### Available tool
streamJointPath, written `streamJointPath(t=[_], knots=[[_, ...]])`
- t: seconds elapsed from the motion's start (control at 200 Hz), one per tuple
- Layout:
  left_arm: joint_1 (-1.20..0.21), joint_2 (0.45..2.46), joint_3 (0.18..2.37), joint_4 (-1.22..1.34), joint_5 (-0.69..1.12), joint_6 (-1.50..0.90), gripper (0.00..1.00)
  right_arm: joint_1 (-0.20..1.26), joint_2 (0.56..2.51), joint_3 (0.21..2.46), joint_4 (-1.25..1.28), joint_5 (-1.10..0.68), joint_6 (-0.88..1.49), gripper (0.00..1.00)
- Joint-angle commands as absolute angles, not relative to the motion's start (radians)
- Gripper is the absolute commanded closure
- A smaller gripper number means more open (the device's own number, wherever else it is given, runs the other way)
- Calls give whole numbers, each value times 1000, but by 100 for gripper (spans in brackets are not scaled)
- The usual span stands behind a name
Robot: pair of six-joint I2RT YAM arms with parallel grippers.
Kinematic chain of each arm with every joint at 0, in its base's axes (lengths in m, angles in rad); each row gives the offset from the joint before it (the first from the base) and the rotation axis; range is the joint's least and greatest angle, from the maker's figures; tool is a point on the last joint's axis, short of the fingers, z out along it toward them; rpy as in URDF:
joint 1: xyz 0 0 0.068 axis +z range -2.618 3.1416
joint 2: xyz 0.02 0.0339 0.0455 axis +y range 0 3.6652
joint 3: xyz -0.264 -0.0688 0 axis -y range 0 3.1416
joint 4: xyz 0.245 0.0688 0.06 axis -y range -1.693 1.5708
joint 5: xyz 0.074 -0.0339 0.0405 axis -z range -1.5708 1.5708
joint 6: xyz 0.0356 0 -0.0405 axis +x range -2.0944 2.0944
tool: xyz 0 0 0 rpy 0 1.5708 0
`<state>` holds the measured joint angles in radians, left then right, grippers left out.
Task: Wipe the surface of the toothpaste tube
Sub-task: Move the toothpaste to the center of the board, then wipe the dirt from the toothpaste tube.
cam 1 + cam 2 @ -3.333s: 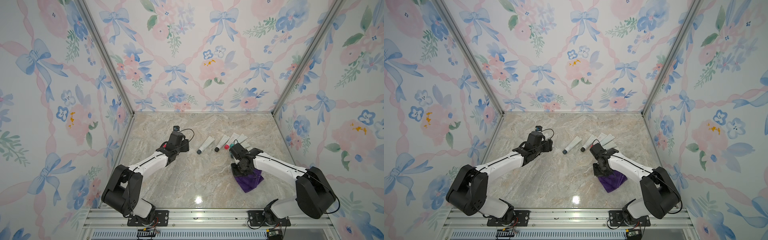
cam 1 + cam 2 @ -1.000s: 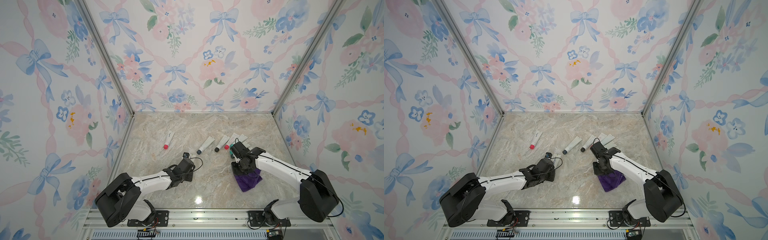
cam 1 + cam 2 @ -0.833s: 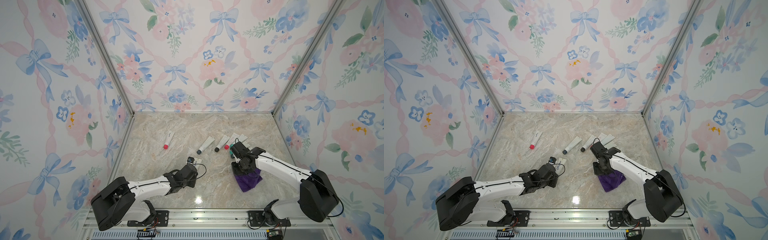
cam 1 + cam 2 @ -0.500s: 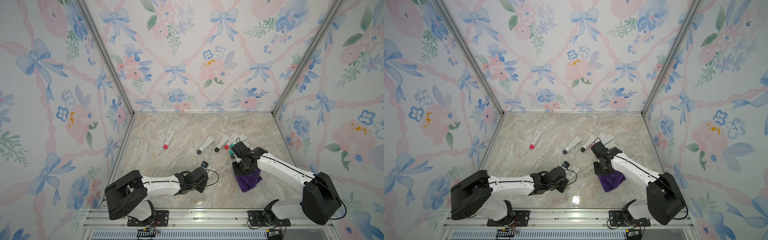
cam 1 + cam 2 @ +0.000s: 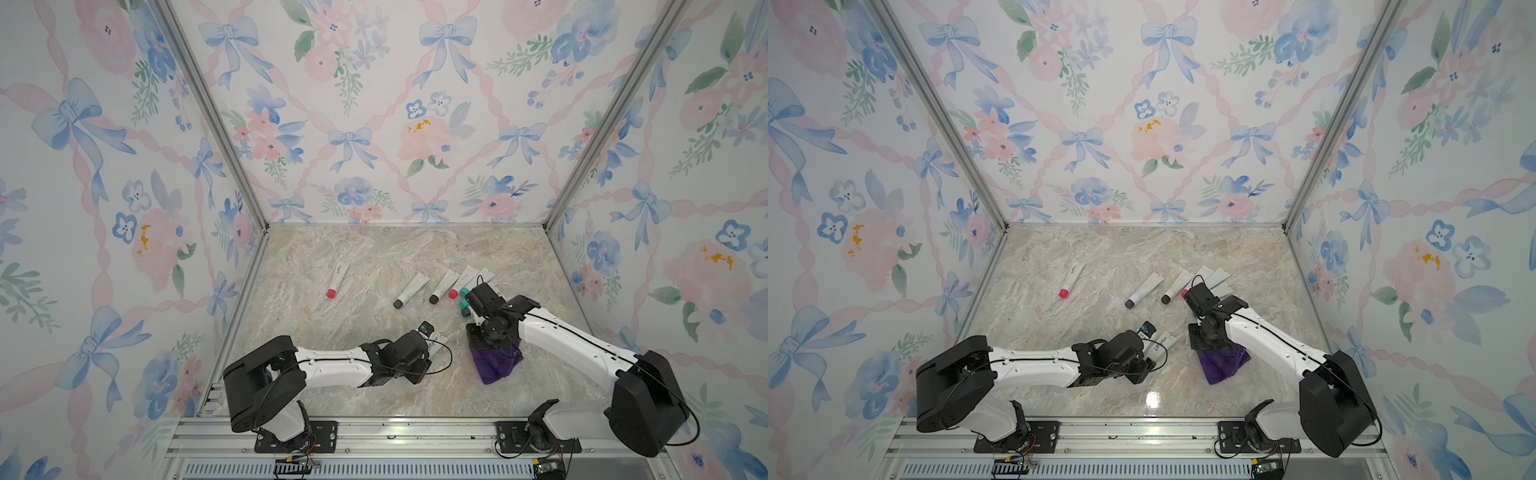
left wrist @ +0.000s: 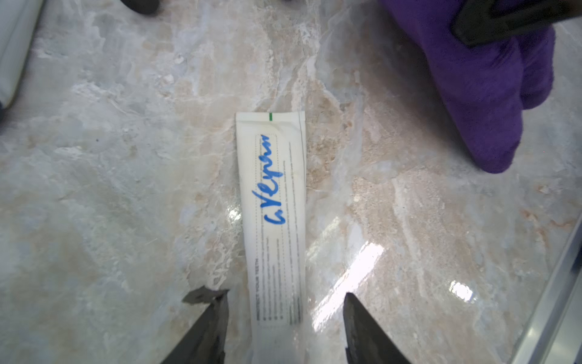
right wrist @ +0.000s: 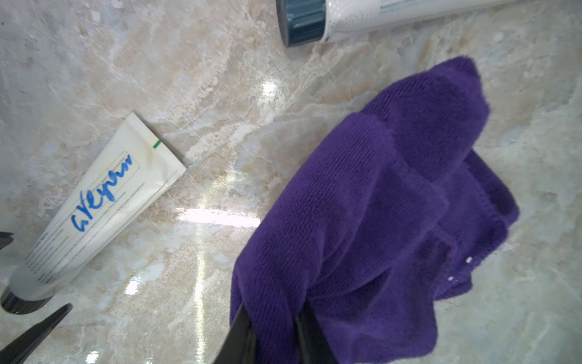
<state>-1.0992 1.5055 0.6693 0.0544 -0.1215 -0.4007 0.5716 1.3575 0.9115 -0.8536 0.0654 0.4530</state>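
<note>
I am looking at a shiny marble desk (image 5: 374, 257). A white tube with blue writing (image 6: 274, 205) is lying flat on it, near a purple cloth (image 5: 496, 365) that my right gripper is holding above the desk. Farther back, a red-capped tube (image 5: 337, 280) is lying alone, and a row of tubes (image 5: 444, 284) is lying close together.

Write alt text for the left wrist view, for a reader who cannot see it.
A white toothpaste tube with blue handwriting lies flat on the marble tabletop, one end between the open fingers of the left gripper, which stand clear of it. A bunched purple cloth hangs from the right gripper beyond it to one side.
</note>
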Motion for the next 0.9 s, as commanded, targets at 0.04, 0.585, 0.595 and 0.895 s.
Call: streamJointPath(t=[0.04, 0.585, 0.595, 0.895], knots=[[-1111, 1439, 594, 48, -110, -414, 39, 581, 1353, 905, -867, 81, 467, 80], [-1139, 1511, 551, 143, -109, -394, 54, 594, 1381, 934, -880, 77, 463, 80], [-1139, 1514, 552, 144, -107, -392, 54, 594, 1381, 935, -880, 77, 462, 80], [-1138, 1557, 575, 167, -101, -354, 64, 595, 1379, 939, -889, 77, 463, 80]])
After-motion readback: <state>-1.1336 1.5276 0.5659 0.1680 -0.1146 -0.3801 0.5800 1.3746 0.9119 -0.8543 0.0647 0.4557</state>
